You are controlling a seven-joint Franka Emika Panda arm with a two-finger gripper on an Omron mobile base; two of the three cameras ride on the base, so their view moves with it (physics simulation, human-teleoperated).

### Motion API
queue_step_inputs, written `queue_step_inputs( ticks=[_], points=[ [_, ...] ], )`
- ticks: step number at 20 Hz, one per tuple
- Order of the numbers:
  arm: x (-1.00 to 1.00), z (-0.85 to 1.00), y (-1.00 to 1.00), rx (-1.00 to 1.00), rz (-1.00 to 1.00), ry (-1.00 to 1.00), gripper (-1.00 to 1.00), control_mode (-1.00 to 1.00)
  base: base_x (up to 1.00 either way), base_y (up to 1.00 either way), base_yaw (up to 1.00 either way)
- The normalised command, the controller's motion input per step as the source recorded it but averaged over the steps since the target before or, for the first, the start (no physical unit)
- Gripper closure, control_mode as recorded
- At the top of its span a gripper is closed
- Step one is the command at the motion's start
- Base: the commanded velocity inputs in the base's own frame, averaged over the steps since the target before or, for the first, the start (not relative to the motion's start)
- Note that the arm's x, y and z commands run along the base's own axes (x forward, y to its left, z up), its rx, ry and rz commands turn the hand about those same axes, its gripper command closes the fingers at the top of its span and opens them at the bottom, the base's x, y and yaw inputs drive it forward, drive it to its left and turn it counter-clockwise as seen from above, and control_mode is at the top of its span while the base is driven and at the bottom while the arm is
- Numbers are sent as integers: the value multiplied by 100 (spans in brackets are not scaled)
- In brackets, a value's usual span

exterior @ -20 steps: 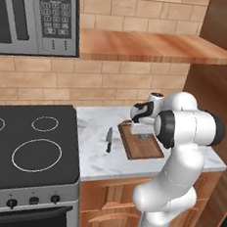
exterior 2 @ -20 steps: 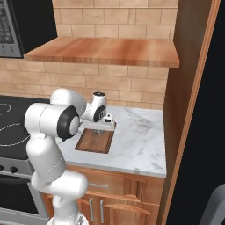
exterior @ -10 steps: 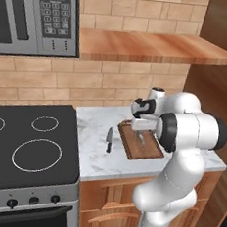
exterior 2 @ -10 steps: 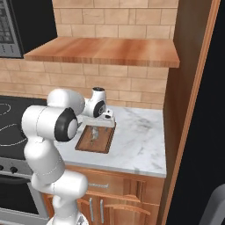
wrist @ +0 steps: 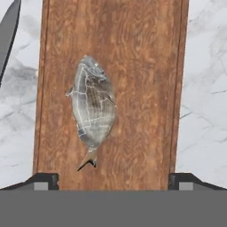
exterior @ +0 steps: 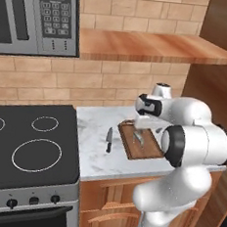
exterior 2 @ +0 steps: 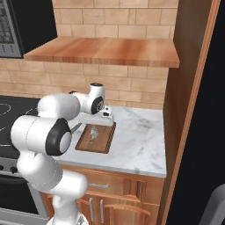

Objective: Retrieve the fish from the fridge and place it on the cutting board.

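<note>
Marble counter [exterior: 94, 153] carries the cutting board [wrist: 133, 53] near its back edge; the fish [wrist: 93, 106] lies flat mid-board, long axis along the board, directly beneath the gripper [wrist: 113, 181], whose jaws stand wide, holding nothing.

We count one fish [wrist: 93, 106], one cutting board [wrist: 146, 88], one knife [exterior: 109, 139], one stove [exterior: 28, 151] with four burners, one microwave [exterior: 36, 17], one wooden shelf [exterior: 156, 47], one marble counter [exterior 2: 140, 140]
</note>
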Motion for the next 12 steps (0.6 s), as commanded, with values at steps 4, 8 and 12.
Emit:
queue_step_inputs(
  ticks=[4,8,12],
  points=[
    [-49,0,1,-4,0,0,-100,-100,0,0,0],
    [-66,40,0,0,0,0,-100,-100,0,0,0],
    [-84,57,0,0,0,0,-100,-100,0,0,0]
  ],
)
